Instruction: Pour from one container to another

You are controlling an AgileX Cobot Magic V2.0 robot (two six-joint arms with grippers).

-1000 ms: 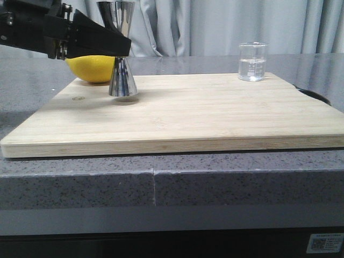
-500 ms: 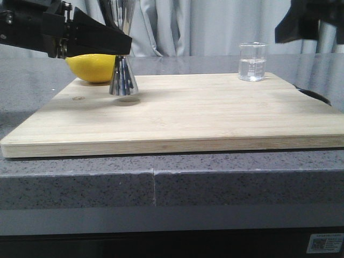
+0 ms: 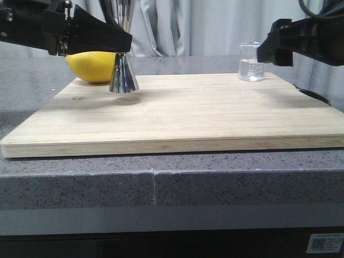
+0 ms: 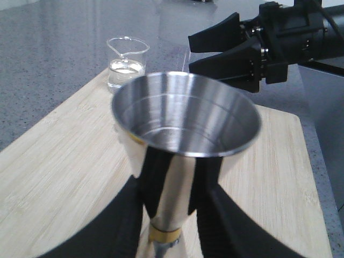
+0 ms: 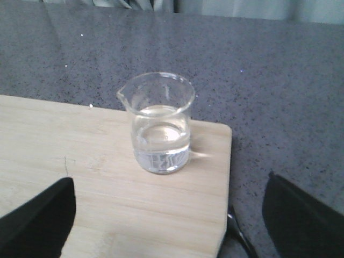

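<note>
Left claw (image 3: 121,45) pinching jigger (image 3: 123,75) at the narrow waist; jigger upright, base lifted just clear of cutting board (image 3: 177,115), shadow beneath. Upper cup open and apparently empty in left wrist view (image 4: 185,115), gold band visible at waist. Lemon (image 3: 91,67) close behind jigger, at board's far left corner. Beaker (image 3: 251,62) standing upright at board's far right corner, partly filled with clear liquid, pouring lip visible (image 5: 161,123). Right claw (image 3: 269,48) spread wide, just beside beaker on its right, not touching; both fingers apart either side of beaker in right wrist view. Board on grey speckled bench (image 3: 161,183).
</note>
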